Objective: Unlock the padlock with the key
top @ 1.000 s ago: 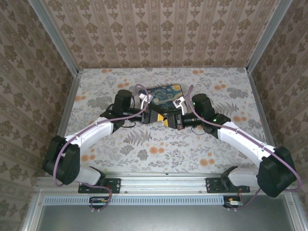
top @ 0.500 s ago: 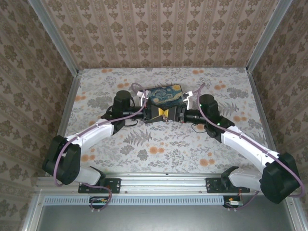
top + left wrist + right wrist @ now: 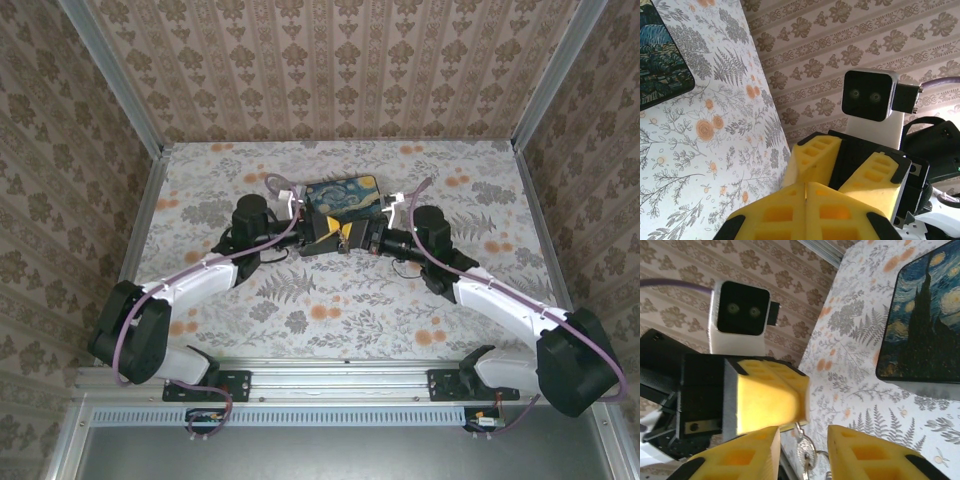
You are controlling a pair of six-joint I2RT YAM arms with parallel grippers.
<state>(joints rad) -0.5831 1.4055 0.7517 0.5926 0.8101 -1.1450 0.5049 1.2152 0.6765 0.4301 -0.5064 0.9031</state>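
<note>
In the right wrist view a small silvery key (image 3: 805, 449) on a ring hangs down from the yellow fingers (image 3: 770, 405) of my left gripper, its thin end running in under their tips. My left gripper (image 3: 806, 186) is shut, fingers pressed together. My right gripper (image 3: 805, 436) is open, one finger on each side of the key's head, touching neither side. From above, the left gripper (image 3: 328, 237) and right gripper (image 3: 360, 240) meet tip to tip just in front of the box. The padlock is hidden.
A black box with a blue-and-yellow swirly painted lid (image 3: 342, 195) lies flat right behind the grippers, also seen as the box (image 3: 925, 325) and the box (image 3: 660, 60). Patterned walls close in the floral floor (image 3: 330, 310) on three sides.
My right gripper kept facing the left gripper head-on and let its jaws apart. Both wrists have drifted slightly forward. The left gripper has stayed shut.
</note>
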